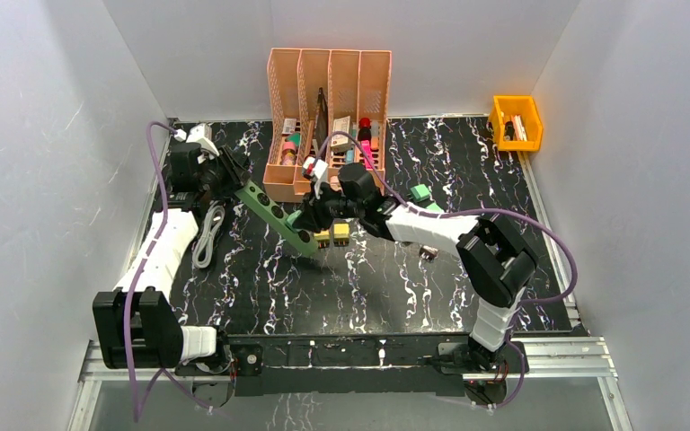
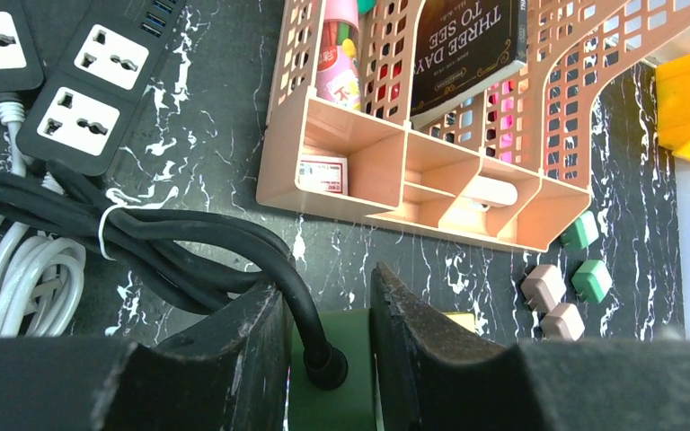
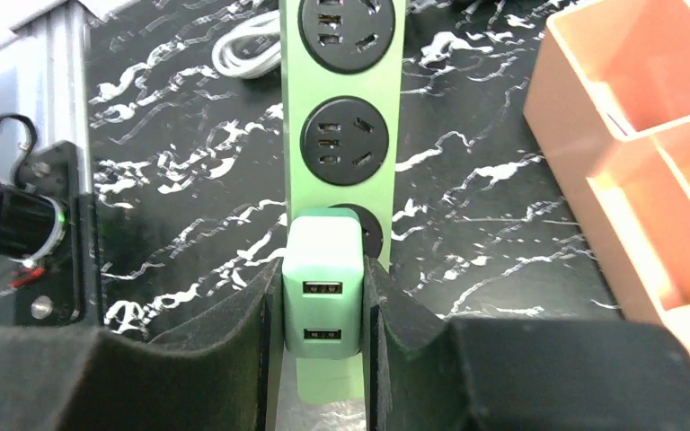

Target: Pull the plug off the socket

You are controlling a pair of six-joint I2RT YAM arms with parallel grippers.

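A green power strip (image 1: 274,215) with round black sockets is held tilted above the table between both arms. My left gripper (image 2: 328,337) is shut on its cable end (image 2: 359,377), where a black cord (image 2: 189,238) enters it. My right gripper (image 3: 322,310) is shut on a pale green USB charger plug (image 3: 322,287) that stands over the next-to-last socket (image 3: 370,235) near the strip's other end (image 3: 341,90). Whether the plug's pins are still in the socket is hidden. In the top view the right gripper (image 1: 310,215) is at the strip's near end.
A peach desk organiser (image 1: 328,121) stands at the back. Loose yellow plugs (image 1: 332,235) and green plugs (image 1: 420,193) lie near the strip. Black power strips (image 2: 81,81) and a white cable (image 1: 207,235) lie at left. A yellow bin (image 1: 515,121) is far right.
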